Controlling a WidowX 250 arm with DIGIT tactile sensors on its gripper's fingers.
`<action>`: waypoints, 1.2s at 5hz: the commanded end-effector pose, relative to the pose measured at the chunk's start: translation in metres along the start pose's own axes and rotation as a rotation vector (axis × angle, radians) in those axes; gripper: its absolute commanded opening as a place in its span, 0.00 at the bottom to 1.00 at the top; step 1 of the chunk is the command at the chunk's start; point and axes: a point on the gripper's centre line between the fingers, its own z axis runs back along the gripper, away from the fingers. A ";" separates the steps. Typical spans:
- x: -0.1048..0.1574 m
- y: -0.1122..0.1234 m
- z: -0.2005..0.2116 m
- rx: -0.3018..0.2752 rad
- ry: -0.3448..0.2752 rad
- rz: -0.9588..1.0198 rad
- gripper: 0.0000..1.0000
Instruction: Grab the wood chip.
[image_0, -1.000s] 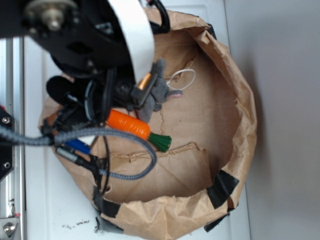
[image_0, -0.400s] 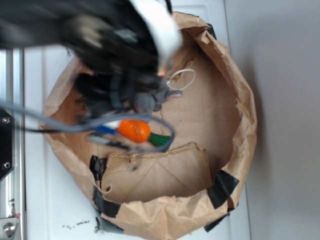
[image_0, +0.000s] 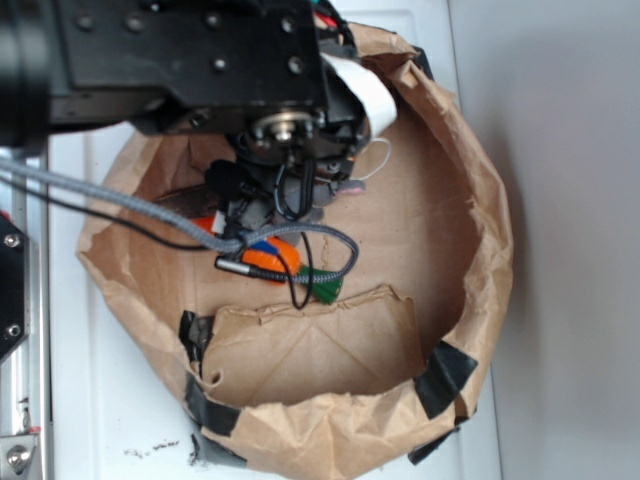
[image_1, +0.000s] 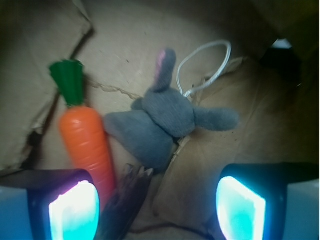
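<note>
Brown paper bag (image_0: 470, 190) lined the floor beneath the robot arm.
Gripper (image_1: 155, 207) hung with fingers spread, grasping nothing; wood chip (image_1: 124, 200) lay between them, beside the toy carrot (image_1: 86, 140); grey plush rabbit (image_1: 162, 122) sat just beyond.

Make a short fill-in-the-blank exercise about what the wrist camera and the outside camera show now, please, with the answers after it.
1. The carrot has an orange body and a ____ top.
2. The grey plush rabbit lies on brown ____.
3. In the wrist view, the wood chip lies between the carrot and the ____ finger of the gripper.
4. The gripper's jaws are ____, with nothing held.

Answers: green; paper; right-hand; open
</note>
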 end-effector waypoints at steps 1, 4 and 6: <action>-0.014 -0.010 0.004 -0.002 -0.050 0.006 1.00; -0.019 -0.029 0.009 -0.124 -0.092 0.106 1.00; -0.014 -0.037 -0.018 -0.063 -0.047 0.092 1.00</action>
